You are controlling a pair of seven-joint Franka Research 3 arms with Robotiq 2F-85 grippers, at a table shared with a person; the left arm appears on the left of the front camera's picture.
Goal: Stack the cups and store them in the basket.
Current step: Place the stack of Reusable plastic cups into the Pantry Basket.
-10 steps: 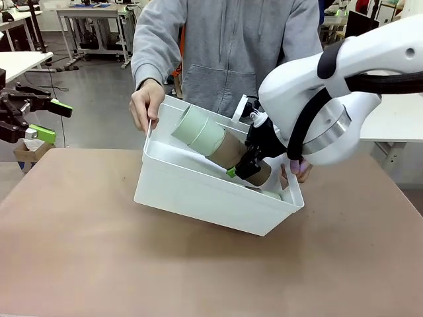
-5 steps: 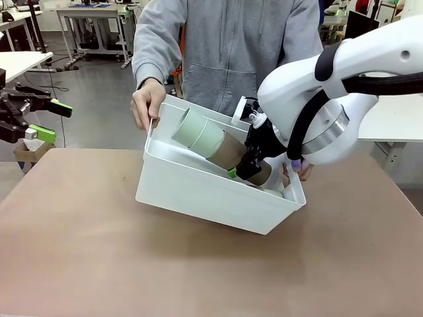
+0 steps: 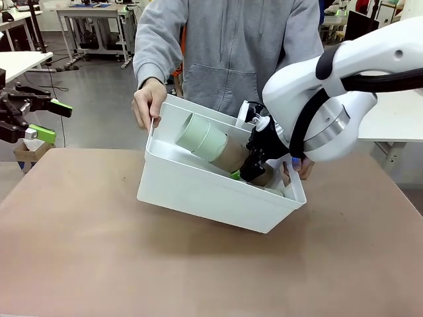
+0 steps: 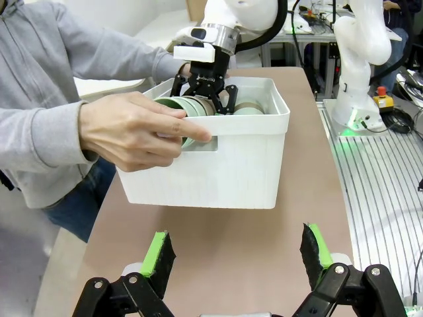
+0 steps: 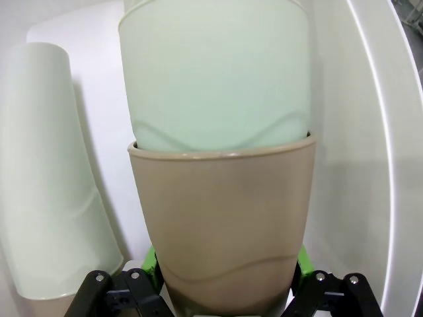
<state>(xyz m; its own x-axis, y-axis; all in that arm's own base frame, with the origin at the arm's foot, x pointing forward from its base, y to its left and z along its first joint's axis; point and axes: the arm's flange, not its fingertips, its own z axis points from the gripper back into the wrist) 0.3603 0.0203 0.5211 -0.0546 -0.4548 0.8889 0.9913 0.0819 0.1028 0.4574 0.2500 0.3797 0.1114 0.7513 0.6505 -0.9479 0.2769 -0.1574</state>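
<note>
The white basket (image 3: 198, 191) is tilted toward me, a person's hands (image 3: 147, 102) holding both of its ends. Inside it my right gripper (image 3: 248, 168) is shut on a lying stack of cups: a tan cup (image 3: 231, 156) with mint green cups (image 3: 201, 135) nested in it. In the right wrist view the tan cup (image 5: 221, 224) sits between the green pads (image 5: 151, 261) and a mint cup (image 5: 215, 72) pokes out of it. Another pale mint cup (image 5: 46, 172) lies beside it on the basket floor. My left gripper (image 3: 56, 121) hangs open off the table's left, and its open fingers (image 4: 158, 254) face the basket (image 4: 231, 165).
The brown table (image 3: 99, 264) is bare around the basket. The person (image 3: 231, 46) stands close at the far edge. A hand (image 4: 139, 129) grips the basket's slot handle. Other tables and a white arm base (image 4: 360, 66) stand farther off.
My right gripper has pushed the cup stack slightly lower and deeper into the basket. The person has raised the basket's left end a little. The left arm has stayed put.
</note>
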